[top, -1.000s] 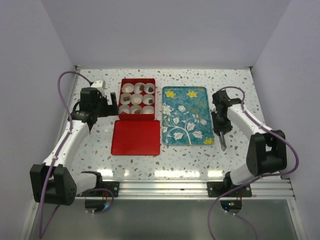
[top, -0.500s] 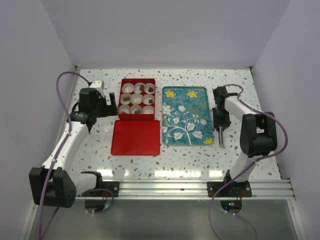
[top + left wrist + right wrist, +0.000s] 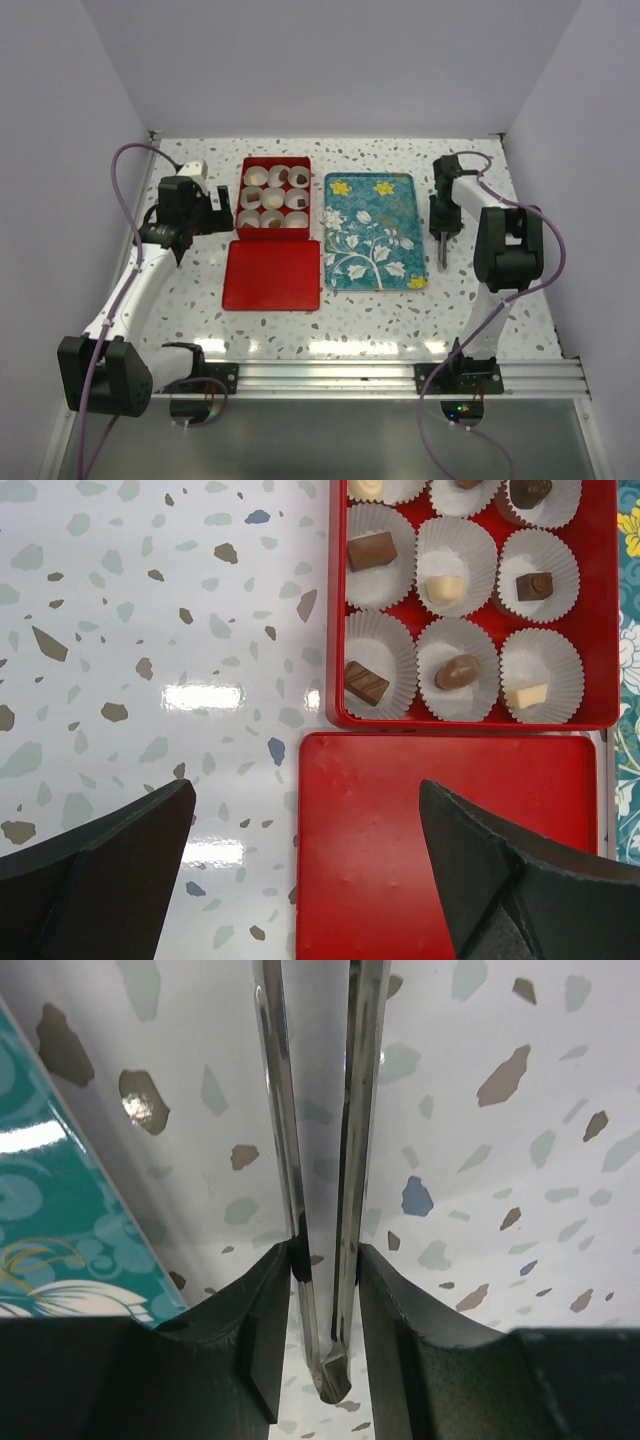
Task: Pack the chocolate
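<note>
The chocolate pieces, dark brown and cream, lie one each in white paper cups inside the red box, whose wall also shows in the left wrist view. The red lid lies flat just in front of the box. My left gripper is open and empty, hovering over the bare table; in the top view it is left of the box. My right gripper is shut on metal tongs, right of the teal tray, tongs pointing at the near edge.
The teal flower-print tray holds no pieces; its edge shows in the right wrist view. White walls close in the speckled table on three sides. A purple cable loops by each arm.
My right arm has folded back and moved toward the far side with the tongs, which now sit farther from the near edge. The left arm has barely moved.
</note>
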Controlling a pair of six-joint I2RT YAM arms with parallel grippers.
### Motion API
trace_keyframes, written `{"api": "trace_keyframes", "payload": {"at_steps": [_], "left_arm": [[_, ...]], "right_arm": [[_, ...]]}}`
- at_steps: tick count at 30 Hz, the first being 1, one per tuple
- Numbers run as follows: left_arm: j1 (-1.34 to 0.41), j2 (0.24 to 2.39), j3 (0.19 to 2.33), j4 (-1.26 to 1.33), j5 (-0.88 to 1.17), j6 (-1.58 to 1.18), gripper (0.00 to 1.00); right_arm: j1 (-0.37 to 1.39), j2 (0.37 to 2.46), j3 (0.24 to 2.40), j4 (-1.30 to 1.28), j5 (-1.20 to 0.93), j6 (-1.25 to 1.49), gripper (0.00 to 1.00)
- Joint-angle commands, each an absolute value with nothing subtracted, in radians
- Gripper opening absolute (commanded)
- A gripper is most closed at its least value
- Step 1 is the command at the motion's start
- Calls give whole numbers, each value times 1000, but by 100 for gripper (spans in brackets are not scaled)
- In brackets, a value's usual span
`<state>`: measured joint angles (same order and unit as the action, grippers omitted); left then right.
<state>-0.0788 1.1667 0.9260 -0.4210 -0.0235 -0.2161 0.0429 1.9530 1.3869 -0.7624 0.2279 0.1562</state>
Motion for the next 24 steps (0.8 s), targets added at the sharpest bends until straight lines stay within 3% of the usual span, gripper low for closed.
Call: {"api": "trace_keyframes", "payload": {"at_steps": [1,14,24], "left_arm": [[-71,1141,974,-416,-37,-193,100],[-71,1138,974,-423,-38,-198,100],[-71,1134,979,-434,-48,-193,100]], "right_arm": [[23,1983,1437,-718,262,144,36],[5,2049,1523,-655,268,121,50],[2,2051,1529,-627,249,114,67]]}}
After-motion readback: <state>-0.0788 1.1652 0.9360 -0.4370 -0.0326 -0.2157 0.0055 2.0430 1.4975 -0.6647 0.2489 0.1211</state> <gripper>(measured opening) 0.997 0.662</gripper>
